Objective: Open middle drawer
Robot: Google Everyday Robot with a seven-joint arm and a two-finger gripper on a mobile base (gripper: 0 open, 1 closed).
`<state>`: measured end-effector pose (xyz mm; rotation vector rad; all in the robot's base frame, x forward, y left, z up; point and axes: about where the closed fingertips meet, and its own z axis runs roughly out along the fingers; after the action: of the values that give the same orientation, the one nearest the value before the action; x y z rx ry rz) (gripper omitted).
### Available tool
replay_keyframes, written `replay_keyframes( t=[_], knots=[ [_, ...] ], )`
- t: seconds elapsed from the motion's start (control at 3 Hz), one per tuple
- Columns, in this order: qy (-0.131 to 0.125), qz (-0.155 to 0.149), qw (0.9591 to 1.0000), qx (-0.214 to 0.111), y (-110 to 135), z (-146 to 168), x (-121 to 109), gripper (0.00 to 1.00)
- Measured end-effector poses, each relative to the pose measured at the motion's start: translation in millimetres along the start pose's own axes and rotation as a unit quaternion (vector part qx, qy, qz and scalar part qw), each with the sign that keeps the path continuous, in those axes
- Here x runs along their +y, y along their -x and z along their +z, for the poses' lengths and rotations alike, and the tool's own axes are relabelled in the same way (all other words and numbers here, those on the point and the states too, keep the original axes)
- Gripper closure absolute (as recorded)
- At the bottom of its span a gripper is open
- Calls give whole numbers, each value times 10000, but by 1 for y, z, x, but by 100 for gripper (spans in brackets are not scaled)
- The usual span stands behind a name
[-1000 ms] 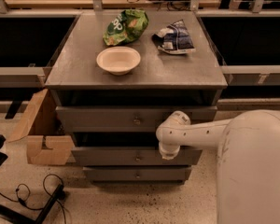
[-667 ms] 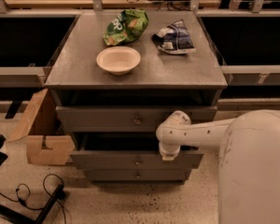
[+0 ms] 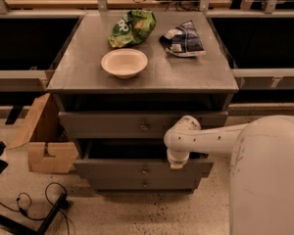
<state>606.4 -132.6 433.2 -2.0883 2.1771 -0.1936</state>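
Note:
The grey cabinet (image 3: 78, 82) has three drawer fronts. The middle drawer (image 3: 112, 169), with a small round knob (image 3: 145, 171), is pulled partly out, with a dark gap above its front. The top drawer (image 3: 108, 124) is only slightly out and the bottom drawer (image 3: 117, 184) is nearly closed. My gripper (image 3: 177, 164) hangs down from the white arm (image 3: 210, 140) and rests at the upper edge of the middle drawer's front, right of the knob. Its tip is visible against the drawer edge.
On the cabinet top are a white bowl (image 3: 124, 62), a green chip bag (image 3: 132, 27) and a dark blue snack bag (image 3: 183, 39). An open cardboard box (image 3: 44, 146) stands at the left. Black cables (image 3: 36, 209) lie on the floor. My white body (image 3: 269, 180) fills the right.
The middle drawer has slid further out toward the camera, and the dark gap above its front has widened. My gripper has stayed at its upper edge.

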Motion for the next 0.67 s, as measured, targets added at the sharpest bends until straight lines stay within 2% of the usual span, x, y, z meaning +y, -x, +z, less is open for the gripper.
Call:
replay_keyframes(
  t=[0.67],
  knots=[
    [0, 0, 10000, 0, 0, 0, 0, 27]
  ],
)
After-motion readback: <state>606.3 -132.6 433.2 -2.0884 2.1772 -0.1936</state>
